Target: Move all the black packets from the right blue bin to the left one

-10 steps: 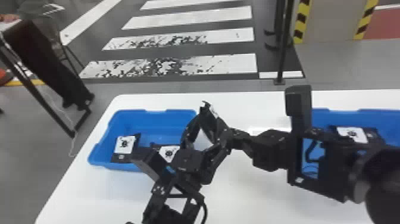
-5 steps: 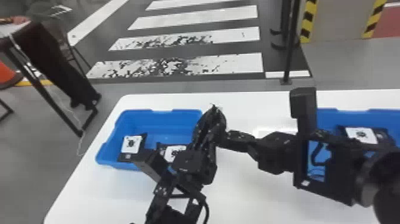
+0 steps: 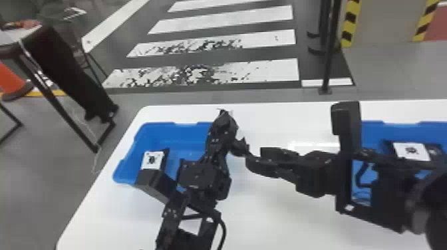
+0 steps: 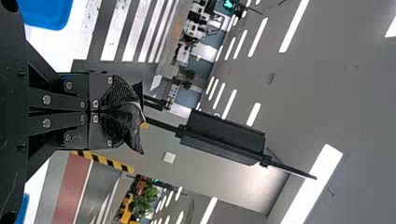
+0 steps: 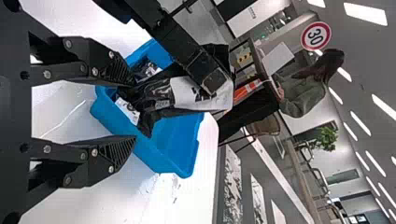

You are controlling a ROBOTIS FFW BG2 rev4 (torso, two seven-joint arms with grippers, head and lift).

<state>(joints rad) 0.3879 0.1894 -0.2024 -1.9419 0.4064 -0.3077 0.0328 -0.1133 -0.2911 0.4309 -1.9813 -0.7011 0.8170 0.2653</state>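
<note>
While right pincer (image 3: 254, 155) agape, left pincer (image 3: 224, 123) tight on a black packet (image 5: 159, 89) with white label (image 5: 186, 95).

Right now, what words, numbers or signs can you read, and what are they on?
"30", on the round red-rimmed sign in the background.
White labels on the black packets: too blurred to read.
Lettering on the white panel behind: too small.

worn crosswalk stripes (image 3: 266, 71) on the floor (image 3: 246, 97) in head view, orange cone (image 3: 8, 78) at far left, black table leg (image 3: 56, 103) near pale cable (image 3: 84, 124), black post (image 3: 327, 60), yellow-black striping (image 3: 349, 26) farther right, red-rimmed round sign (image 5: 306, 36), green plant (image 5: 327, 140), ceiling lights (image 5: 365, 14) in right wrist view
</note>
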